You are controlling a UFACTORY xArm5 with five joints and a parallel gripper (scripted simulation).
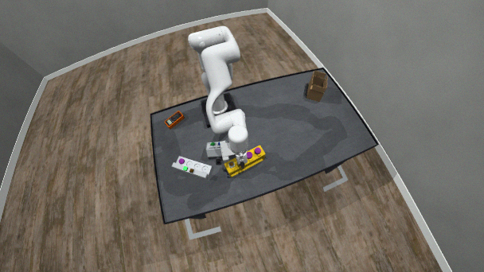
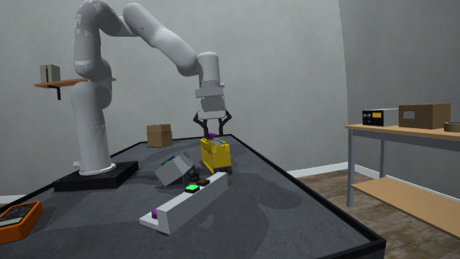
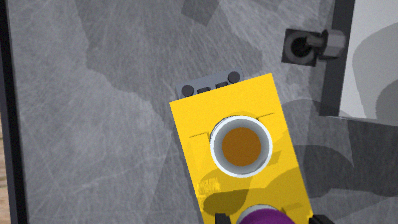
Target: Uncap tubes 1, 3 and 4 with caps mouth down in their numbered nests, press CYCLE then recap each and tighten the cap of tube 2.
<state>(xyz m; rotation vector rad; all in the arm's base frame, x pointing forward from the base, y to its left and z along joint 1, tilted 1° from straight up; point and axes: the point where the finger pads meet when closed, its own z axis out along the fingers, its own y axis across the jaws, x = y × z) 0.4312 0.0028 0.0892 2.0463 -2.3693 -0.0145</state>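
Observation:
The yellow decapping station (image 1: 244, 160) (image 2: 216, 153) (image 3: 240, 155) stands near the middle of the table. Three of its tubes carry purple caps (image 1: 253, 152). The end tube (image 3: 241, 146) is open and shows orange liquid. My gripper (image 1: 240, 161) (image 2: 212, 134) (image 3: 267, 220) stands over the tube beside it. Its fingers are spread on either side of that tube's purple cap (image 3: 265, 216), which sits on the tube. The white cap tray (image 1: 191, 166) (image 2: 185, 202) holds one purple cap (image 1: 181, 161) (image 2: 153, 213) in an end nest. Its green lamp (image 1: 185, 168) (image 2: 191, 187) is lit.
The grey key housing (image 1: 215, 149) (image 2: 175, 172) with the green and blue keys stands between the tray and the station. An orange multimeter (image 1: 173, 119) (image 2: 17, 219) lies near one table edge. A cardboard box (image 1: 317, 86) (image 2: 159, 135) stands at a far corner.

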